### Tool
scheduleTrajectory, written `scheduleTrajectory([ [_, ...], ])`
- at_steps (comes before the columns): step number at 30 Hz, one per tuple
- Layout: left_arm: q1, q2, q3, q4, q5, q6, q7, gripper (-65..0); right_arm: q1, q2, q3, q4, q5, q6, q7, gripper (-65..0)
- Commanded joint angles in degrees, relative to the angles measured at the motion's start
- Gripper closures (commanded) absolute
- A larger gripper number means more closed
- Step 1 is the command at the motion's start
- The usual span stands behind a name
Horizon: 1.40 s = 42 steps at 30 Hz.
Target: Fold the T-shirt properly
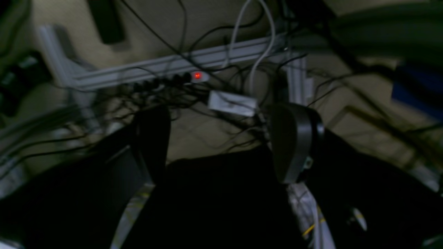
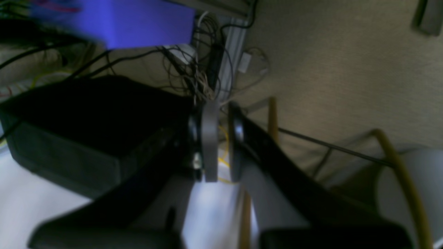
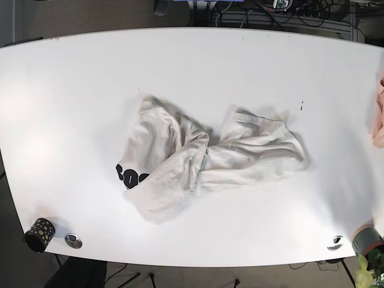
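Fingers idle on both arms, shirt crumpled mid-table, nothing yet grasped.

Fingers of the left gripper (image 1: 221, 145) stood spread wide, holding nothing, with floor cables and a lit power strip (image 1: 197, 76) in the gap; the right gripper (image 2: 221, 141) showed its pads drawn nearly together with only a thin slit, empty too. Both wrist views looked down past the table edge at carpet, so I judged the arms clear of the work surface, neither appearing in the base view. White table (image 3: 72, 90) filled that view. T-shirt (image 3: 204, 159) lay bunched near its centre, twisted at the waist, one half running right, the other down-left with a black print (image 3: 131, 176) at its edge. Needed flattening before any fold. Small speckled cup (image 3: 39, 233) sat at the near left corner, well apart from the cloth.
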State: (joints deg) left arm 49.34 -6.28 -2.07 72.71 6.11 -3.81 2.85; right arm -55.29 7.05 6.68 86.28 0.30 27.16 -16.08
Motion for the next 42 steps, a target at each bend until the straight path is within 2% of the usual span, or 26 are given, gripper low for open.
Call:
scheduleTrajectory([
  [1,3.6,-0.9,0.1,6.5,-0.2,0.0,-0.9,-40.8,-4.7,0.4,0.6,6.5,0.5,0.67,-0.8,-4.4],
  [12,15.3,-2.4,-2.0,30.5,-0.4,0.0,-0.9,-40.8,-17.5,0.0,7.3,24.7,1.8,1.02,-1.1,-4.4],
  [15,16.1,-2.4,-3.8,35.5,-3.3,0.0,-0.9,-40.8,-18.7,0.4,10.2,27.4,7.2,1.02,-1.1,-4.4],
  [18,15.8,-3.3,-6.8,39.2,-8.8,0.0,-0.9,-40.8,-18.5,1.5,14.4,29.6,13.8,1.02,-1.1,-4.4],
  [23,10.7,-5.5,-8.1,42.3,-15.6,0.1,-1.0,-41.3,-14.7,2.9,17.9,30.2,22.6,1.02,-0.9,-4.4],
  [27,5.2,-5.2,-10.5,42.3,-17.6,0.1,-1.0,-41.5,-10.1,3.6,19.4,30.2,27.2,1.37,-0.9,-4.4],
  [30,1.2,-5.2,-10.6,42.2,-17.5,0.1,-0.9,-42.1,-5.6,4.2,19.4,30.2,28.5,3.48,-0.8,-4.4],
  [35,-3.2,-5.1,-10.7,42.2,-17.5,0.3,-0.9,-48.9,0.1,4.1,19.3,30.2,28.8,4.27,-0.9,-4.9],
  [38,-5.8,-5.1,-10.6,42.1,-17.5,0.3,-0.9,-49.3,3.9,4.2,19.0,30.2,28.8,5.24,-1.2,-5.1],
  [40,-7.0,-5.1,-10.6,42.1,-17.4,0.3,-0.9,-49.3,6.6,4.3,19.0,30.2,28.8,5.77,-1.6,-8.4],
  [42,-8.2,-5.1,-10.6,42.0,-17.3,0.3,-0.6,-49.3,10.0,4.3,18.9,30.2,28.5,6.38,-3.5,-16.3],
])
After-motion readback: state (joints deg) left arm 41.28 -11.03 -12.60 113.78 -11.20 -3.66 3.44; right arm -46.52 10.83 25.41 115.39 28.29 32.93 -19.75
